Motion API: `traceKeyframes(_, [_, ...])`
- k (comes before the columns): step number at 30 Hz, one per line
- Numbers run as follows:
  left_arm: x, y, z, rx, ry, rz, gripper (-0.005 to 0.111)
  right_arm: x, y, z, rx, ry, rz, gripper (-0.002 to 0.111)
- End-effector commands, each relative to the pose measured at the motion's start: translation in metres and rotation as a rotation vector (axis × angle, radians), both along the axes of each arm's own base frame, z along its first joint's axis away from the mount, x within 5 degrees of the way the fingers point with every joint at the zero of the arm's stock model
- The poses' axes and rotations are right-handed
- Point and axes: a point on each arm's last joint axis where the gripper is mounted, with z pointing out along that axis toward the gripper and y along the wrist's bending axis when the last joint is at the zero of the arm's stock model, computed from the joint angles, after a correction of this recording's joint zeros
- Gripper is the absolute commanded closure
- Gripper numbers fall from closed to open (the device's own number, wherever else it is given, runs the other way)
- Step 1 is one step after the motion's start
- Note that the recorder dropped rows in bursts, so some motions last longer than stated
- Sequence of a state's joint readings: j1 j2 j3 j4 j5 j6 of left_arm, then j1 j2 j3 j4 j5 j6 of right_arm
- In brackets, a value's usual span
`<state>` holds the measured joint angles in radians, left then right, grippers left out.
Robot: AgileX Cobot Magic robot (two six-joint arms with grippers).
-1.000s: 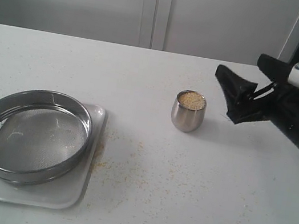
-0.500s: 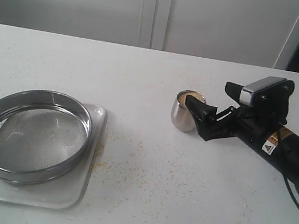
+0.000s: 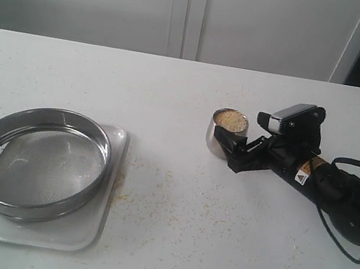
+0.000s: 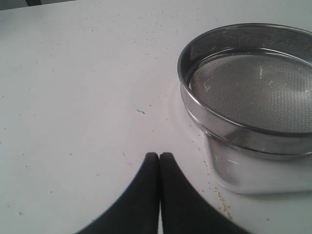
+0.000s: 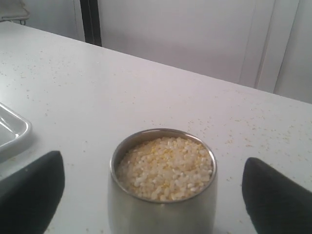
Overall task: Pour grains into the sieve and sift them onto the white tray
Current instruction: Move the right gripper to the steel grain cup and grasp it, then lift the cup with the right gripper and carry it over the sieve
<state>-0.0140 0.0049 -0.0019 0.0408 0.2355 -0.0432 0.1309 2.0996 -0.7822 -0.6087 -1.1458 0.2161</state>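
The grains (image 5: 165, 168), pale and golden, fill a small steel cup (image 5: 163, 212) standing mid-table (image 3: 226, 134). My right gripper (image 5: 152, 165) is open, with a finger (image 5: 31, 190) on each side of the cup and a gap between each finger and the cup wall. In the exterior view that gripper (image 3: 231, 142) is held above the table at the cup's right side. The sieve (image 3: 39, 162) rests on the white tray (image 3: 90, 230) at the front left, its mesh bare. My left gripper (image 4: 159, 157) is shut on nothing, over the table beside the sieve (image 4: 253, 87) and tray (image 4: 243, 180).
Stray grains speckle the tabletop (image 3: 156, 193) between the tray and the cup. The right arm's body and cable (image 3: 343, 198) stretch across the table's right side. A white cabinet wall (image 3: 188, 10) stands behind the table's far edge.
The right arm has come down and leftward to the cup; its open fingers now straddle it. The sieve, the tray and the cup have not moved.
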Motion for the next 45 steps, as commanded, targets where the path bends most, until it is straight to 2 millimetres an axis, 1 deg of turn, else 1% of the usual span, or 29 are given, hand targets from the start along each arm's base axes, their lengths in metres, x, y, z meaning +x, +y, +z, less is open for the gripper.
traceKeyframes(1, [0.0,0.0,0.0,-0.012,-0.005,0.003,0.107,0.01,0.005,-0.007,-0.01,-0.014,0.015,0.017])
traceKeyframes(6, [0.0,0.0,0.0,-0.012,-0.005,0.003,0.107,0.023,0.013,-0.015,-0.024,-0.013,0.028,0.017])
traceKeyframes(14, [0.0,0.0,0.0,-0.012,-0.005,0.003,0.107,0.041,0.014,-0.025,-0.057,0.0,0.01,0.017])
traceKeyframes(17, [0.0,0.0,0.0,-0.012,-0.005,0.003,0.107,0.047,0.018,-0.031,-0.058,0.002,0.014,0.017])
traceKeyframes(22, [0.0,0.0,0.0,-0.012,-0.005,0.003,0.107,0.056,0.02,-0.032,-0.05,-0.014,0.005,0.017])
traceKeyframes(30, [0.0,0.0,0.0,-0.012,-0.005,0.003,0.107,0.057,0.02,-0.056,-0.045,0.027,-0.005,0.017])
traceKeyframes(38, [0.0,0.0,0.0,-0.012,-0.005,0.003,0.107,0.058,0.021,-0.056,-0.032,0.011,-0.001,0.017])
traceKeyframes(40, [0.0,0.0,0.0,-0.012,-0.005,0.003,0.107,0.058,0.021,-0.056,-0.033,0.012,-0.001,0.02])
traceKeyframes(42, [0.0,0.0,0.0,-0.012,-0.005,0.003,0.107,0.058,0.021,-0.056,-0.033,0.012,-0.001,0.027])
traceKeyframes(44, [0.0,0.0,0.0,-0.012,-0.005,0.003,0.107,0.058,0.021,-0.056,-0.033,0.012,-0.001,0.04])
traceKeyframes(45, [0.0,0.0,0.0,-0.012,-0.005,0.003,0.107,0.058,0.021,-0.056,-0.033,0.012,-0.001,0.049])
